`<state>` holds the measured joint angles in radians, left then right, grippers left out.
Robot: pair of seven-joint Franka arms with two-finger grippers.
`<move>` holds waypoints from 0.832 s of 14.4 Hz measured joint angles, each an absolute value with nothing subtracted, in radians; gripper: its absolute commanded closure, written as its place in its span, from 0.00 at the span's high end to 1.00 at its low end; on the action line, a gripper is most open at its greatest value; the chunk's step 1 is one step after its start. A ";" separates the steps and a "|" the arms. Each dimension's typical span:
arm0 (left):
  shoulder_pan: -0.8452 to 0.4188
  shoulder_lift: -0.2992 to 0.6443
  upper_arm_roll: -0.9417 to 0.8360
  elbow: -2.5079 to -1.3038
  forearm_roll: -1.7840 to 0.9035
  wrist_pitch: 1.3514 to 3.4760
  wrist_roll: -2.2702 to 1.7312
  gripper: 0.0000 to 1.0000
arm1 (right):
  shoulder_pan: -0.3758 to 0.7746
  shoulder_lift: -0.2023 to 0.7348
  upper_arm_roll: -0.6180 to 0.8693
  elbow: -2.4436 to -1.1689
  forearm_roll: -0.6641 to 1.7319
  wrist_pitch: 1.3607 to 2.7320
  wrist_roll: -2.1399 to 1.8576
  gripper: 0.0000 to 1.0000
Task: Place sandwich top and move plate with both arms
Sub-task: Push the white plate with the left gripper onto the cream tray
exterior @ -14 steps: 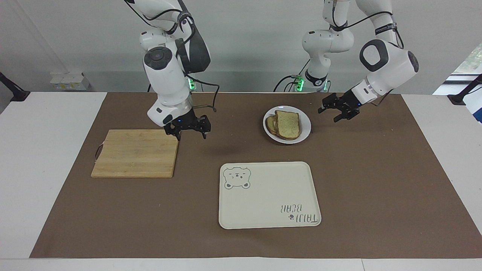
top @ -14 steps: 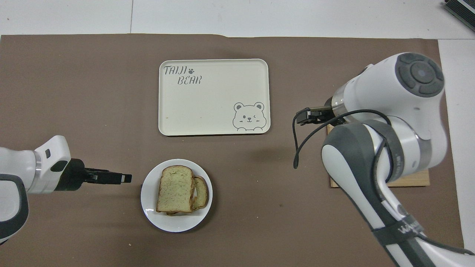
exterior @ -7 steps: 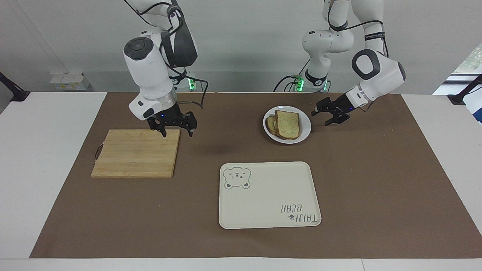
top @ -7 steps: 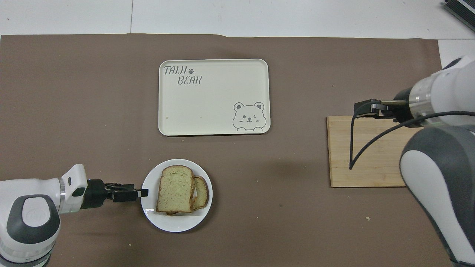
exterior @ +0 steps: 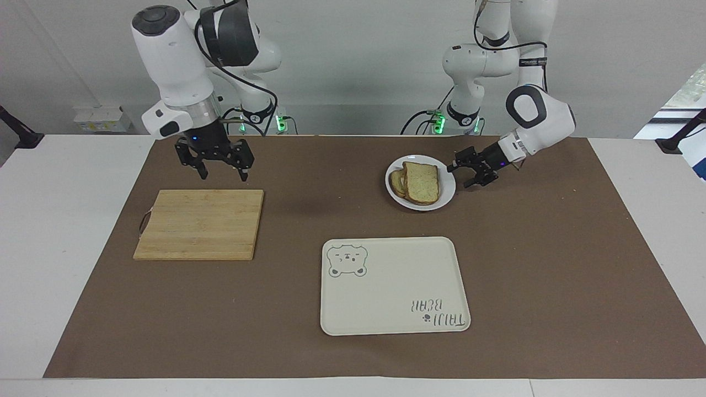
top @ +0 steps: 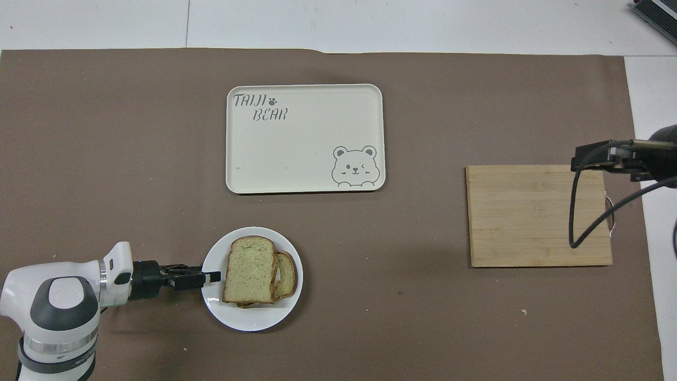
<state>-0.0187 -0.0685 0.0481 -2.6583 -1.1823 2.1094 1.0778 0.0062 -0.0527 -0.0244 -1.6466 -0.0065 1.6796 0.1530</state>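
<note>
left tool [exterior: 463,173]: low, fingers apart | right tool [exterior: 220,164]: raised, fingers spread wide

Table surface, as seen
White table [exterior: 66,231] was covered by brown mat [exterior: 551,264]; plate [exterior: 448,190], tray [exterior: 386,286], cutting board [exterior: 198,223] were laid on it.

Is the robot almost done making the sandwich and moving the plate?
Partly. The sandwich top already lies on the other slice on the plate. The left gripper is at the plate's rim, toward the left arm's end, but I can't tell whether it grips yet. The right gripper hangs open near the cutting board. The plate has not been lifted or moved.
</note>
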 measured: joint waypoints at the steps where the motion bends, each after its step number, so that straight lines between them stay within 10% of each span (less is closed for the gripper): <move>1: -0.002 -0.067 0.048 -2.659 -1.200 2.080 1.081 0.00 | -0.005 -0.053 -0.025 -1.622 -0.007 1.653 0.132 1.00; 12: 0.113 -0.068 0.049 -2.648 -1.232 1.901 1.096 0.00 | -0.012 -0.085 -0.027 -1.587 -0.006 1.567 0.103 1.00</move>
